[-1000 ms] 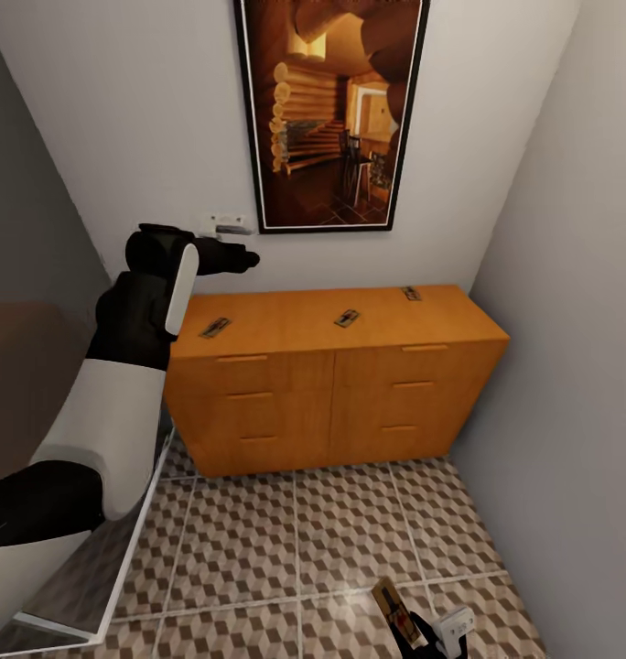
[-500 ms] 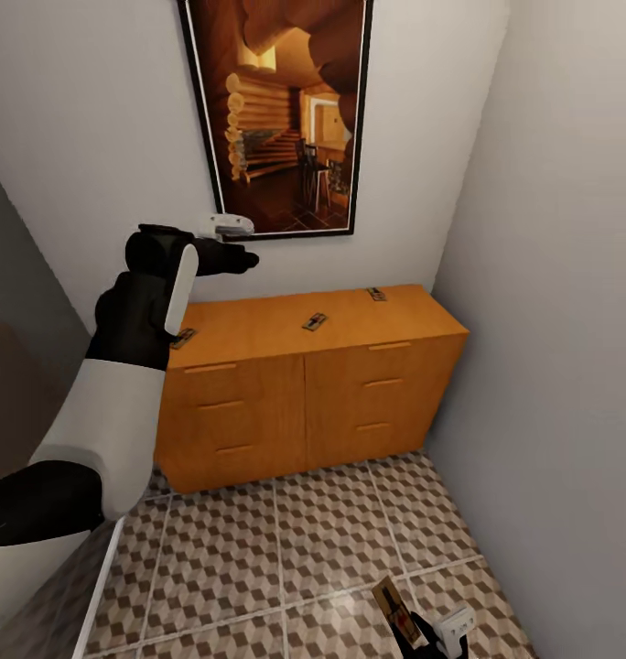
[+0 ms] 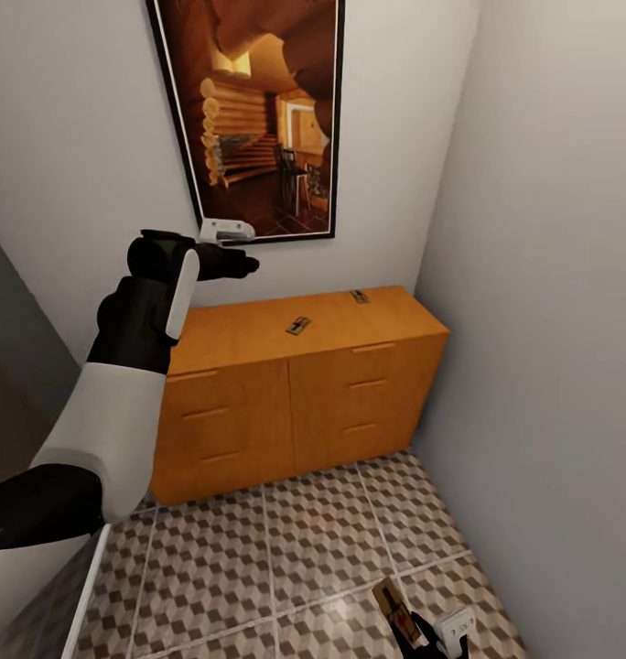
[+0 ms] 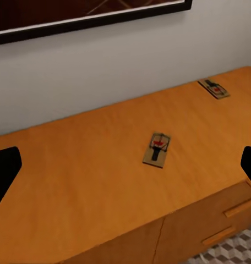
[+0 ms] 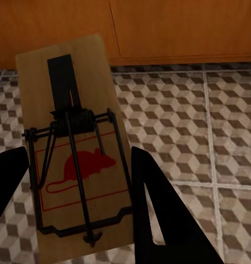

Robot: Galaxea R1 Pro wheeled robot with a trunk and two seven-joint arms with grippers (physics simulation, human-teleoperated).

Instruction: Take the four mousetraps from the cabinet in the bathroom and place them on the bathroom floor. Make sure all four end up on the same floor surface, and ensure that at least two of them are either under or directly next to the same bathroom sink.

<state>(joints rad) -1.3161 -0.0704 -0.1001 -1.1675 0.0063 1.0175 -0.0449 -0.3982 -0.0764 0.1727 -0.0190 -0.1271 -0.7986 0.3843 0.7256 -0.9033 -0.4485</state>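
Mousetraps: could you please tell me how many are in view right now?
3. One mousetrap lies mid-top on the cabinet, another near its back right corner, and a third is in the right gripper. Another may be hidden behind the left arm.

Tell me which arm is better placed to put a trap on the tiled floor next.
The right: its gripper already holds a tan wooden mousetrap low above the cube-patterned floor tiles. The left gripper hangs open above the orange-brown wooden cabinet.

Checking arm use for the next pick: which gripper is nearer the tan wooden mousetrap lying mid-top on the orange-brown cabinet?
Left. The left gripper hovers above the cabinet's top, near that mousetrap. The right gripper hangs low over the tiled floor, holding another mousetrap.
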